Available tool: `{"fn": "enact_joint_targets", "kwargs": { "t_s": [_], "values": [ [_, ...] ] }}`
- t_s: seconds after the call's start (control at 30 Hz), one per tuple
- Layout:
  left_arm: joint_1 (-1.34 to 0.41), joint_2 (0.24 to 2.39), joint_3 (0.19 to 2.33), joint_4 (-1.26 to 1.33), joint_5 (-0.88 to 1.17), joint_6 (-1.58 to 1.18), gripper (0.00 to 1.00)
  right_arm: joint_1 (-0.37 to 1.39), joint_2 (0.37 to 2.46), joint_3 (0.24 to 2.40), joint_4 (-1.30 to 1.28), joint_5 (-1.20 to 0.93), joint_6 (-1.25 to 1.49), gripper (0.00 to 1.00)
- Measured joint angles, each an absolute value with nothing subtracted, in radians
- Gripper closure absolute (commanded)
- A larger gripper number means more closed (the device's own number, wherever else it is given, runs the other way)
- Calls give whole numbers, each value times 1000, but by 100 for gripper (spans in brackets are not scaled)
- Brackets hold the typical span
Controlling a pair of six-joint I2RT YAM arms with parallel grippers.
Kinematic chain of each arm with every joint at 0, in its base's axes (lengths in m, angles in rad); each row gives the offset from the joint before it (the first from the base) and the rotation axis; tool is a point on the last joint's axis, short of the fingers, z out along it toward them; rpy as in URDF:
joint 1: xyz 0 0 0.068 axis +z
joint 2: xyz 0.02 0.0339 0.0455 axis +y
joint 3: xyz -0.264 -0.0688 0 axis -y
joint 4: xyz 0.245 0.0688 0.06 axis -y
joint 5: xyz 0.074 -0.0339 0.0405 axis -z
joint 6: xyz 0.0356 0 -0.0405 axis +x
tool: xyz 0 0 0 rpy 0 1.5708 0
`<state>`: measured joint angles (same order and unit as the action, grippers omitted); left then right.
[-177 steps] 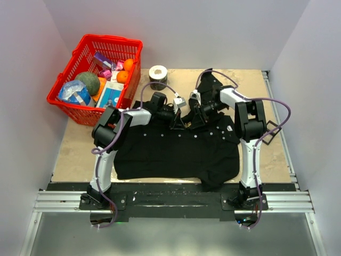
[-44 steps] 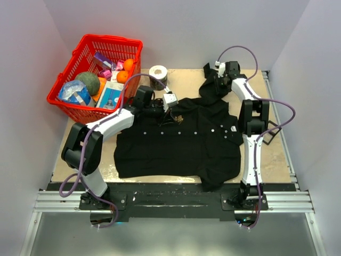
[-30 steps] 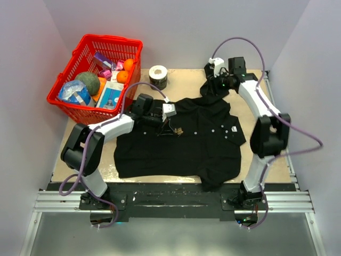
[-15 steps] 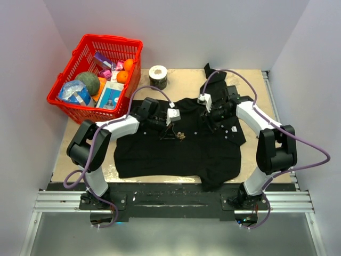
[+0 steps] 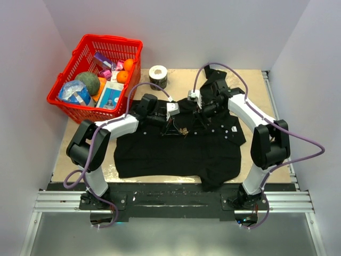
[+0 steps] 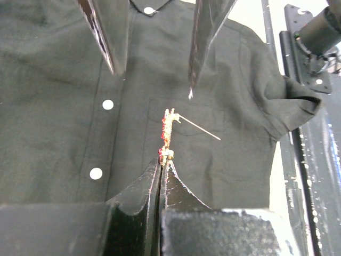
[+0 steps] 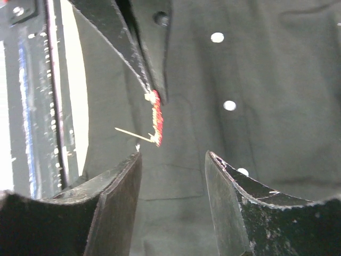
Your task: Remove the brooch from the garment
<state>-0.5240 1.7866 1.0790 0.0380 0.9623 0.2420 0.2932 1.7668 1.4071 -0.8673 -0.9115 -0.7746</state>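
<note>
The garment, a black shirt (image 5: 176, 154) with small white buttons, lies spread flat on the table. My left gripper (image 5: 177, 128) is shut on the base of the brooch (image 5: 183, 131), a tiny reddish pin. In the left wrist view the brooch (image 6: 168, 128) stands up from my shut fingertips (image 6: 162, 160) over the shirt (image 6: 53, 80), its thin pin needle sticking out sideways. My right gripper (image 5: 196, 121) is open and faces it from the right. In the right wrist view the brooch (image 7: 155, 120) hangs just beyond my open right gripper (image 7: 173, 157), above the shirt (image 7: 277, 96).
A red basket (image 5: 110, 38) full of food and packets stands at the back left. A tape roll (image 5: 158, 76) sits behind the shirt. A small black frame (image 5: 273, 132) lies near the right table edge. White walls close in on both sides.
My right arm swung from the far back right corner down to the shirt's middle and now faces the brooch. My left gripper, holding the brooch, shifted slightly right.
</note>
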Motion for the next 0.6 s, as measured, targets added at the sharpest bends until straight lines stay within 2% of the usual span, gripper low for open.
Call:
{"fn": "enact_joint_targets", "kwargs": {
  "t_s": [0.37, 0.6],
  "values": [
    [-517, 1787, 1085, 45, 1026, 208, 100, 356, 1821, 1490, -1063, -916, -920, 50],
    [-517, 1788, 1085, 61, 1046, 172, 100, 367, 1822, 1492, -1076, -912, -923, 57]
  ]
}}
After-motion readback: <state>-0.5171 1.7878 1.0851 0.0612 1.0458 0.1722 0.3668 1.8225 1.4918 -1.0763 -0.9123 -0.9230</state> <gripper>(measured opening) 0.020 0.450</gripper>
